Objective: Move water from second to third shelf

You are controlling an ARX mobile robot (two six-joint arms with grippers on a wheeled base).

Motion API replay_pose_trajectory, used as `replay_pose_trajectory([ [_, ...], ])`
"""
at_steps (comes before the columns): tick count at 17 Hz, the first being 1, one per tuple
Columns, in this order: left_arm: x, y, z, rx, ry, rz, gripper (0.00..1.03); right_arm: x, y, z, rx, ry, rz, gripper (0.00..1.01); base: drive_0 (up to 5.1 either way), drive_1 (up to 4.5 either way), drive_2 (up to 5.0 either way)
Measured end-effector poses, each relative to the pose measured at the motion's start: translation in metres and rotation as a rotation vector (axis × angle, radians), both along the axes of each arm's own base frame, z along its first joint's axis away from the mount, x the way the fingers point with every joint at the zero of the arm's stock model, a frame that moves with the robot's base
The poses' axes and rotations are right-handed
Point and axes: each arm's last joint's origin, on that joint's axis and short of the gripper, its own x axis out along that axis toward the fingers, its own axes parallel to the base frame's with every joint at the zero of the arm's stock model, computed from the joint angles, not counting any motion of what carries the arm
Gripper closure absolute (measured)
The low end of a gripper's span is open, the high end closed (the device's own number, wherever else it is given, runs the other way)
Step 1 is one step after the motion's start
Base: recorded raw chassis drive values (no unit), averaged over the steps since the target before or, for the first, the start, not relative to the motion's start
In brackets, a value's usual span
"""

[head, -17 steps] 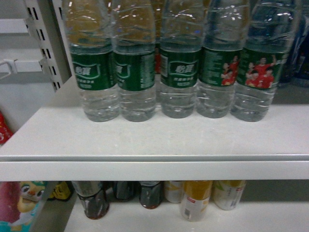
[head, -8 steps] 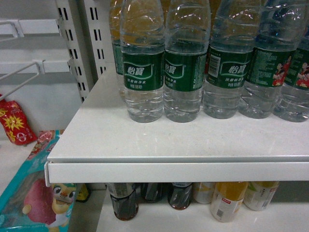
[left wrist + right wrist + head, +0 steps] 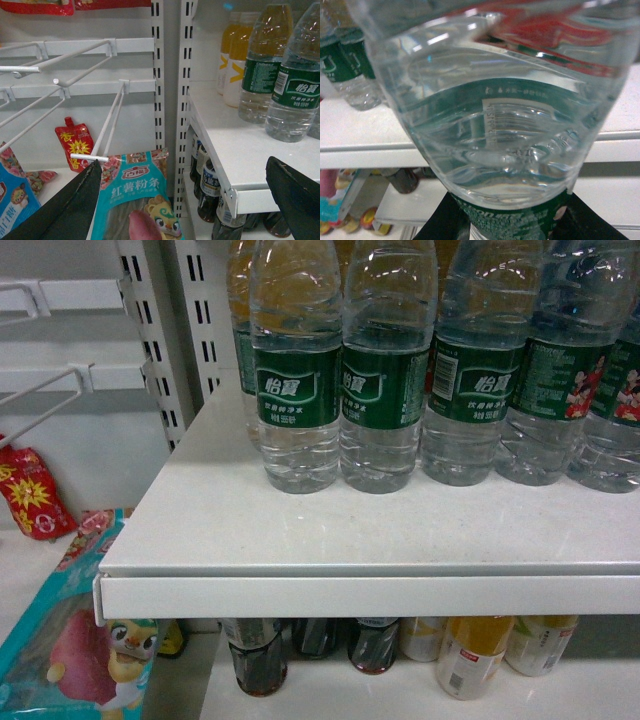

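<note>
The water bottle [image 3: 490, 130] is full, so I think it is quite heavy for its size. Its clear plastic is thin and ribbed. It would squash a bit if you squeezed hard, and it is smooth enough to slip. The best place to hold it looks like the middle, around the green label, where the sides are straight (the paper-like wrap may be less slippery too).

That is just where the right pincer [image 3: 512, 220] has it. In the right wrist view its two black fingers sit one on each side of the label, pressed against it, so it looks clamped on the bottle. The bottle fills almost the whole view. It hangs in front of the front edge of the white shelf [image 3: 350, 150] and does not stand on it. I cannot see this bottle or this pincer from the head camera.

The other water bottles [image 3: 300, 390] stand in a row on the shelf, set back from its front edge, beginning near its left corner.

The left pincer [image 3: 185, 200] is wide apart and holds nothing. It is off past the left end of the shelf, above a blue snack bag [image 3: 140, 200].
</note>
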Motion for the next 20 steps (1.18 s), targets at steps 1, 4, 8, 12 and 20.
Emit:
replay_pose_trajectory([
  [1, 0.0, 0.0, 0.0, 0.0, 0.0, 0.0, 0.05, 0.001, 0.001, -0.001, 0.003, -0.031, -0.019, 0.69, 0.0, 0.0, 0.0],
  [4, 0.0, 0.0, 0.0, 0.0, 0.0, 0.0, 0.05, 0.001, 0.003, -0.001, 0.003, -0.079, -0.073, 0.69, 0.0, 0.0, 0.0],
  [8, 0.0, 0.0, 0.0, 0.0, 0.0, 0.0, 0.05, 0.003, 0.001, 0.01, 0.022, -0.141, -0.169, 0.69, 0.0, 0.0, 0.0],
  [12, 0.0, 0.0, 0.0, 0.0, 0.0, 0.0, 0.05, 0.01, 0.016, 0.01, 0.024, -0.096, -0.064, 0.69, 0.0, 0.0, 0.0],
  [20, 0.0, 0.0, 0.0, 0.0, 0.0, 0.0, 0.05, 0.048, 0.055, 0.026, -0.019, -0.018, 0.186, 0.69, 0.0, 0.0, 0.0],
])
